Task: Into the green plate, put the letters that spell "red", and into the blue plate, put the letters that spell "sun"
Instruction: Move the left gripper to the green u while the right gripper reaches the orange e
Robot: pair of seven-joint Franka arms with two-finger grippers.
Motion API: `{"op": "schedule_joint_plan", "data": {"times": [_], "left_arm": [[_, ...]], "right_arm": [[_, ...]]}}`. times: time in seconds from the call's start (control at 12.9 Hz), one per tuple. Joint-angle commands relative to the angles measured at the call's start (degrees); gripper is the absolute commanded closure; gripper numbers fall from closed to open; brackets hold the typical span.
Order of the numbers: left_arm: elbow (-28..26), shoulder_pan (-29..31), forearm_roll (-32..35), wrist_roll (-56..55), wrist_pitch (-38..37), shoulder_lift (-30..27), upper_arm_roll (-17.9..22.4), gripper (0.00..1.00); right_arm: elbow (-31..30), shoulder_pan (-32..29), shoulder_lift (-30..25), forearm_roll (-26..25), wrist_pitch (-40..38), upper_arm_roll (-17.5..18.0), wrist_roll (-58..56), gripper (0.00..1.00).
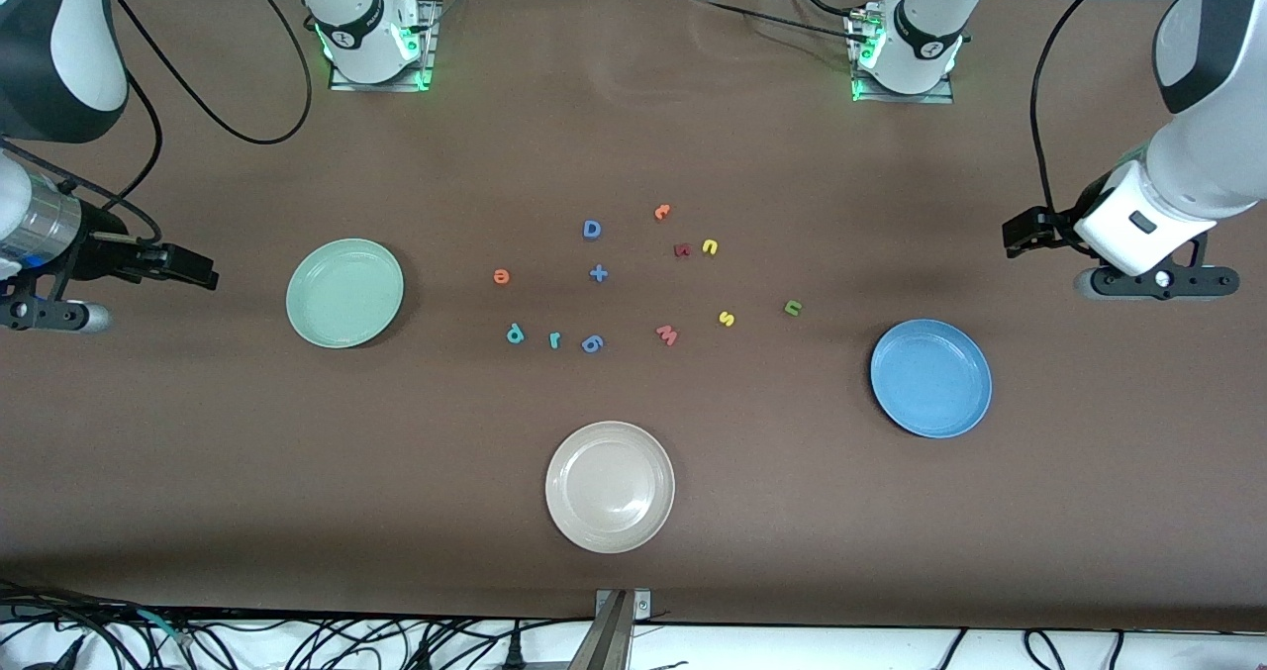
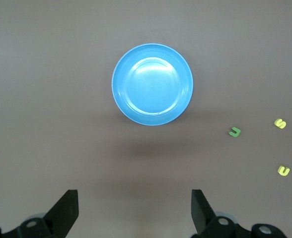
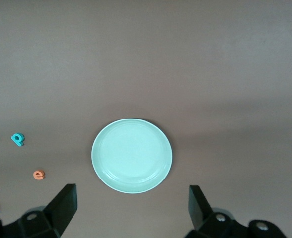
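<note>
The orange "e" (image 1: 501,275), teal "d" (image 1: 515,334) and teal "r" (image 1: 554,339) lie on the table mid-way, toward the green plate (image 1: 344,293). The yellow "s" (image 1: 727,319), dark green "n" (image 1: 792,307) and yellow "u" (image 1: 709,246) lie closer to the blue plate (image 1: 930,377). Both plates hold nothing. My right gripper (image 1: 198,269) hangs open over bare table at the right arm's end, beside the green plate (image 3: 131,155). My left gripper (image 1: 1024,232) hangs open over bare table at the left arm's end, near the blue plate (image 2: 152,84).
A beige-white plate (image 1: 610,486) sits nearest the front camera. Among the letters lie a blue "D" (image 1: 592,229), a blue plus (image 1: 598,274), a blue "6" (image 1: 592,343), a pink "w" (image 1: 667,335), a dark red letter (image 1: 681,250) and an orange hooked letter (image 1: 662,212).
</note>
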Motion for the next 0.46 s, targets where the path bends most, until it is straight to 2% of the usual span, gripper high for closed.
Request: {"op": "schedule_joint_plan", "data": {"times": [0.0, 0.15, 0.39], "left_arm": [[-0.11, -0.14, -0.02, -0.46, 1.08, 0.93, -1.61, 0.0], [-0.89, -0.14, -2.38, -0.46, 3.53, 3.04, -3.72, 0.0], [-6.67, -0.23, -4.24, -0.64, 13.09, 5.33, -7.67, 0.0]], "right_arm": [[0.8, 0.83, 1.12, 0.86, 0.24, 0.85, 3.33, 0.01], [0.8, 2.58, 1.12, 0.86, 0.24, 0.93, 6.48, 0.01], [0.8, 7.49, 2.43, 0.95, 0.94, 0.93, 16.92, 0.01]]}}
